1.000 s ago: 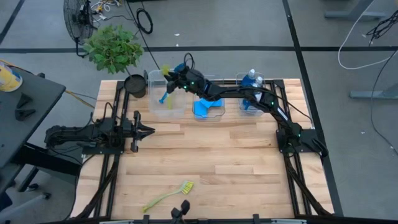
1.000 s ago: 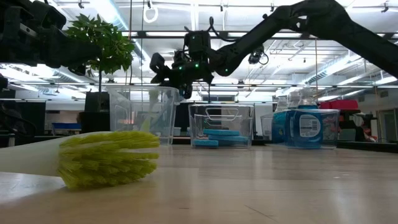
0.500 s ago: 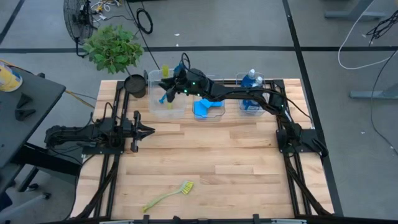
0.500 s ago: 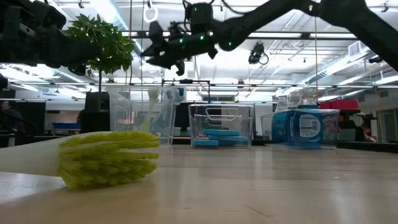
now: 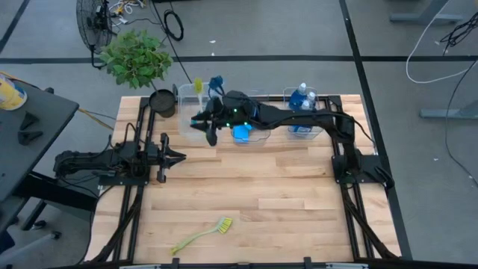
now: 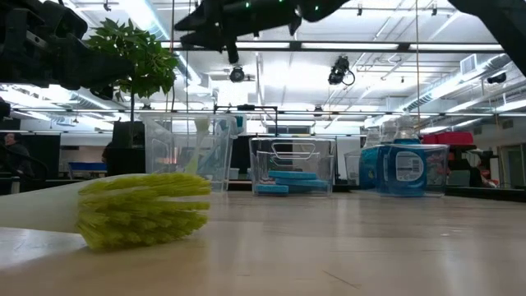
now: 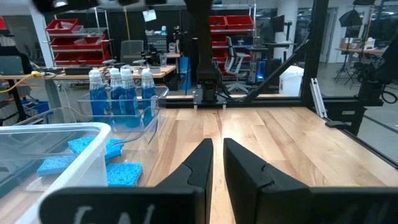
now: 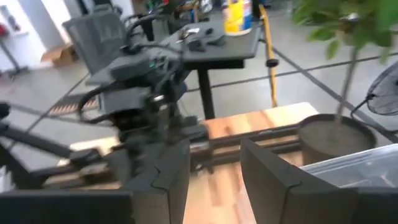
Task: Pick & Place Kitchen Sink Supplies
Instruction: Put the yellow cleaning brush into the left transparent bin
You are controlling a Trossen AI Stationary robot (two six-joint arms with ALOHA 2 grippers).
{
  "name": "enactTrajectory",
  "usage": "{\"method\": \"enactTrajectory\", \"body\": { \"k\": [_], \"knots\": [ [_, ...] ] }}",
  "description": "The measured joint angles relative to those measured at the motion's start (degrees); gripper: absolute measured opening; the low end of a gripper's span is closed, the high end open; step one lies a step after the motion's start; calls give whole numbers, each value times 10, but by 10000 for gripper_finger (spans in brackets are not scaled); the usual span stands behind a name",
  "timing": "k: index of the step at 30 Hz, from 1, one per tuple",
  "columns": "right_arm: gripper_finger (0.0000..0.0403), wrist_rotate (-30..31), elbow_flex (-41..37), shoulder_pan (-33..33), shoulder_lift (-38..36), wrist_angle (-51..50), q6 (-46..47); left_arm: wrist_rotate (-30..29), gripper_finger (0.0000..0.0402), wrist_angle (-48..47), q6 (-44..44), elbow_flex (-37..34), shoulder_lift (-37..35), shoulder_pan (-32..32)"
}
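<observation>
**Table contents, front to back**

- Brushes, 3 in all. 1 yellow-green brush [image 5: 203, 235] lies alone on the bare wood near the front edge, well apart from both arms. It has not moved since 1 second ago.
- Left gripper [image 7: 217, 155]: waits over the table's left side. Its fingers are drawn nearly together with nothing between them. Unchanged.
- Right gripper [image 8: 214, 168]: its fingers stand apart and hold nothing. It hangs high over the front rim of the left bin. 1 second ago it was lower, down at the bin's mouth among the brushes; it has since risen and drawn back toward the front.
- Clear bins, 3 in a row along the far edge.
  - Left bin [image 5: 187, 128]: holds the other 2 brushes, 1 yellow-green [image 5: 198, 84] and 1 blue brush [image 5: 216, 81]. Both heads lean at its far rim. The blue one was already there, by the gripper, 1 second ago.
  - Middle bin [image 5: 258, 136]: blue sponges [image 7: 81, 144], of which 3 are countable.
  - Right bin [image 5: 290, 128]: 4 blue bottles [image 7: 118, 93], upright.
- Potted plant [image 5: 137, 56]: 1, at the far left corner.
</observation>
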Motion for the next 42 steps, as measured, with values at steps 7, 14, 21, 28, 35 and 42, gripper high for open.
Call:
{"method": "enactTrajectory", "body": {
  "k": [7, 14, 21, 28, 35, 42],
  "knots": [
    [144, -5, 0, 53, -9, -61, -6, 0, 44, 0, 0, 0, 0, 0],
    [144, -69, 0, 106, -9, -102, -30, 0, 44, 0, 0, 0, 0, 0],
    [144, -88, 0, 168, -9, -105, -56, 0, 44, 0, 0, 0, 0, 0],
    [144, -73, 0, 232, -9, -102, -127, 0, 44, 0, 0, 0, 0, 0],
    [144, 14, 0, 286, 7, -61, -193, 0, 44, 0, 0, 0, 0, 0],
    [144, 18, 0, 324, 36, -35, -158, 0, 44, 0, 0, 0, 0, 0]
  ]
}}
